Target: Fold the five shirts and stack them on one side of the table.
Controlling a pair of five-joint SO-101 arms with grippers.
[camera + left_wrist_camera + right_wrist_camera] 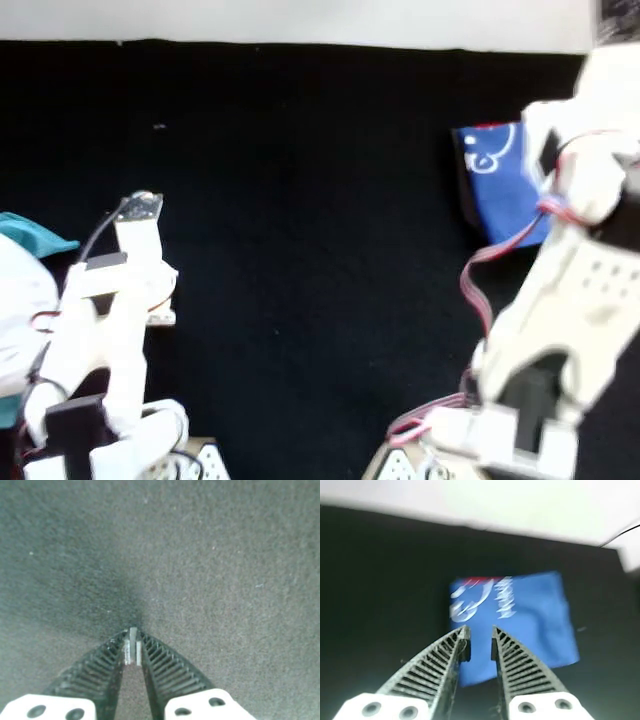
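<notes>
A folded blue shirt (497,180) with white print lies on the black table at the right, partly hidden by the right arm. In the right wrist view the blue shirt (520,615) lies flat below my right gripper (479,642), whose fingers stand slightly apart with nothing between them, above the shirt's near edge. My left gripper (132,642) is shut and empty, its tips close over bare black cloth; in the high view the left gripper (140,208) is at the left of the table. A teal and white heap of shirts (25,290) lies at the left edge.
The black table cloth (320,200) spreads between the two arms. A white wall strip (300,20) runs behind the table's far edge. Red and white cables (490,270) hang from the right arm.
</notes>
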